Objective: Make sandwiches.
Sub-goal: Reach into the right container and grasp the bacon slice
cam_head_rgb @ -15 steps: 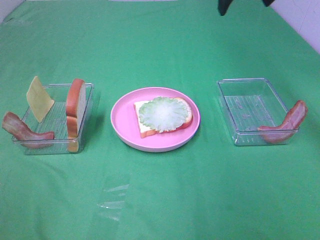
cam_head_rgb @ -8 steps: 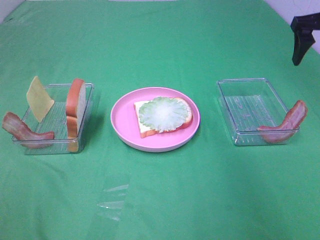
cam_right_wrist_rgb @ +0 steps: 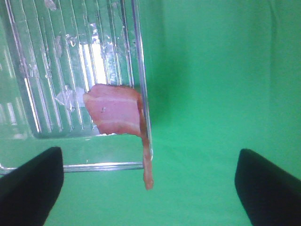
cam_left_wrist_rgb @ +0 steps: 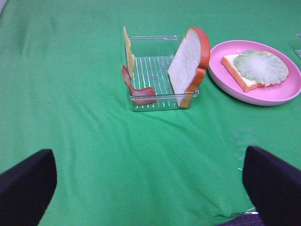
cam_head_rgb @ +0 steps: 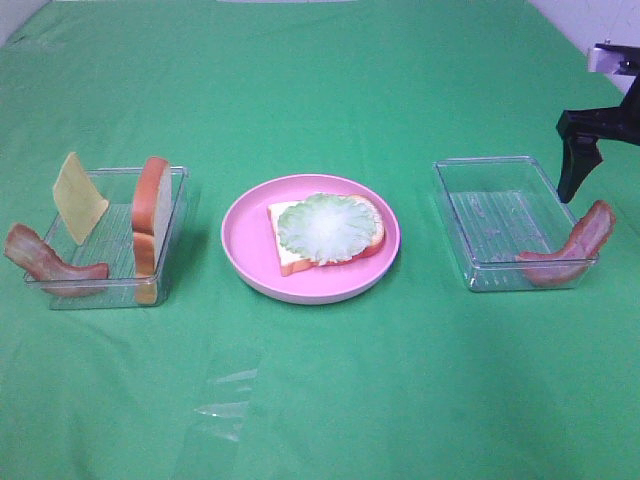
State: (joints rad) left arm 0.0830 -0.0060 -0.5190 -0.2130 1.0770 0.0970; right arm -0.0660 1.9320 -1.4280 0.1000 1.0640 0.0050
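A green table (cam_head_rgb: 320,400) carries a pink plate (cam_head_rgb: 245,240) at its middle and a clear tray toward each side edge.

The flat bread (cam_head_rgb: 286,256) lies on the plate with the lettuce (cam_head_rgb: 325,227) on top of it, covering most of the slice.

The left tray (cam_head_rgb: 178,205) sits near the table's left edge. The upright bread (cam_head_rgb: 152,215) stands on edge against the tray's plate-side wall. The cheese (cam_head_rgb: 78,197) leans tilted at the opposite wall. The left bacon (cam_head_rgb: 45,262) hangs over the tray's near corner on the table-edge side, one end inside and the other outside.

The right tray (cam_head_rgb: 490,215) sits near the table's right edge. The right bacon (cam_head_rgb: 575,245) is draped over its near corner on the table-edge side, with the broad end in the tray and the narrow end outside the wall.

The right end effector (cam_right_wrist_rgb: 148,188) is above that side of the right tray, jaws spread wide and gripping nothing. In its wrist view the right bacon shows between the two fingers (cam_right_wrist_rgb: 30,186) and touches neither. In the high view one black finger (cam_head_rgb: 573,165) points down just behind the strip's raised end.

The left end effector (cam_left_wrist_rgb: 150,188) is also wide open and empty. It hangs over bare cloth, well apart from the left tray.
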